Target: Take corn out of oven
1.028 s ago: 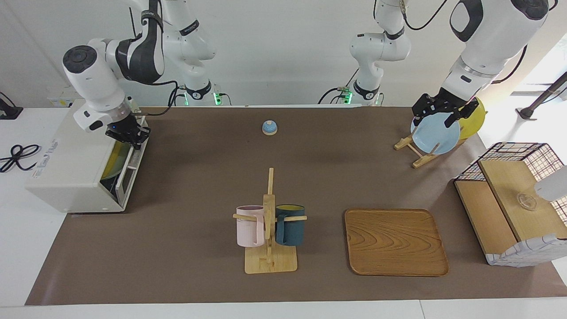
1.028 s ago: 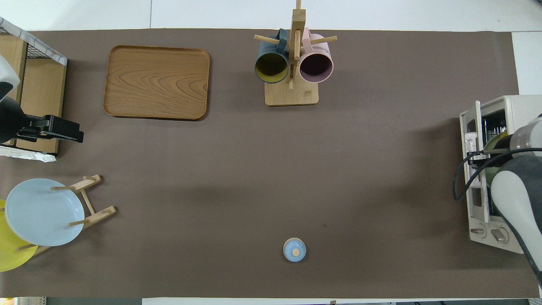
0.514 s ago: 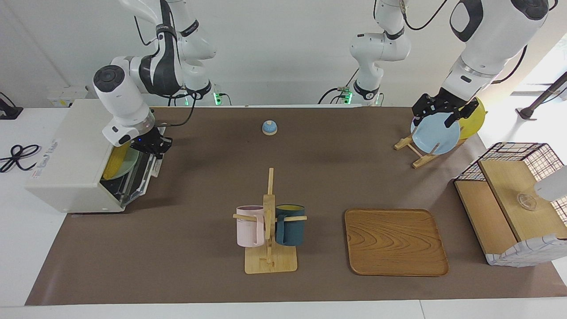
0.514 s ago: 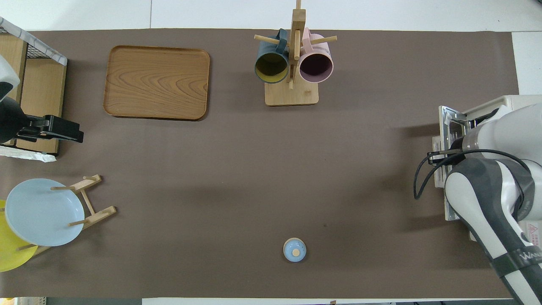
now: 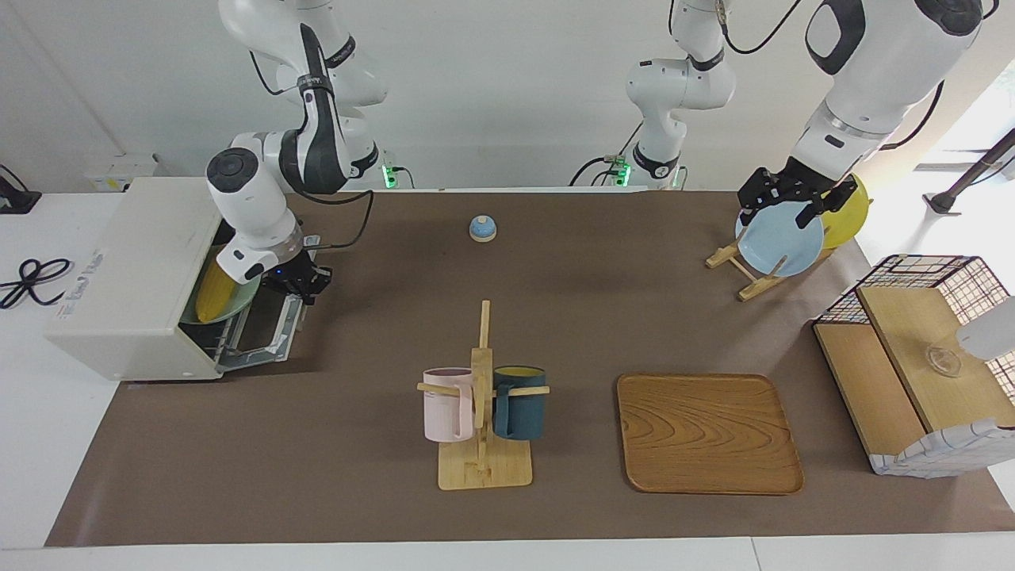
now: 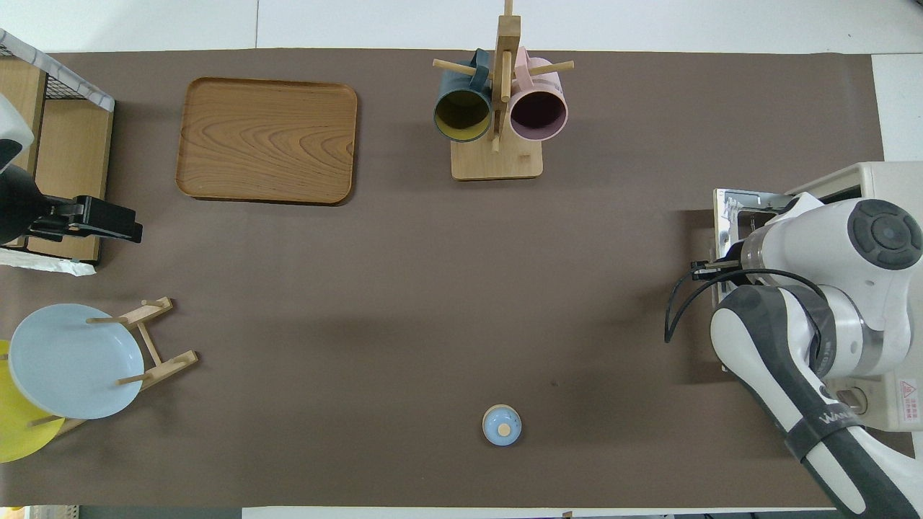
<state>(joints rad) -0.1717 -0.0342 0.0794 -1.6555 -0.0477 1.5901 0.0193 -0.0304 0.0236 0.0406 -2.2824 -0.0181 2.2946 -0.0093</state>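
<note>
Facing view, left of frame: I see right pincer (image 5: 305,287) clenched on the oven (image 5: 131,277) door's edge, door down. Corn (image 5: 214,287) inside, partly hidden. Left pincer (image 5: 781,208) released over the plate rack.

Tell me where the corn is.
In the facing view, the corn lies on a plate inside the open oven, at the right arm's end of the table.
</note>
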